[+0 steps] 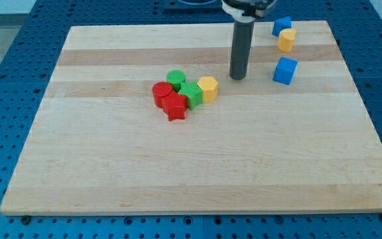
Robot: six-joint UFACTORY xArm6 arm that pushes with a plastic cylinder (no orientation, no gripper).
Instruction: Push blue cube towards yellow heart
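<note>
The blue cube [284,70] sits on the wooden board toward the view's upper right. The yellow heart [286,40] lies above it, near the top edge, touching another blue block [282,26] that sits just above the heart. My tip [237,76] rests on the board to the left of the blue cube, with a gap between them, and to the right of a yellow hexagon block [207,87].
A cluster lies left of the tip: yellow hexagon, a green star-like block [191,95], a green cylinder [176,79], a red cylinder [162,93] and a red star [174,107]. The board [178,172] sits on a blue perforated table.
</note>
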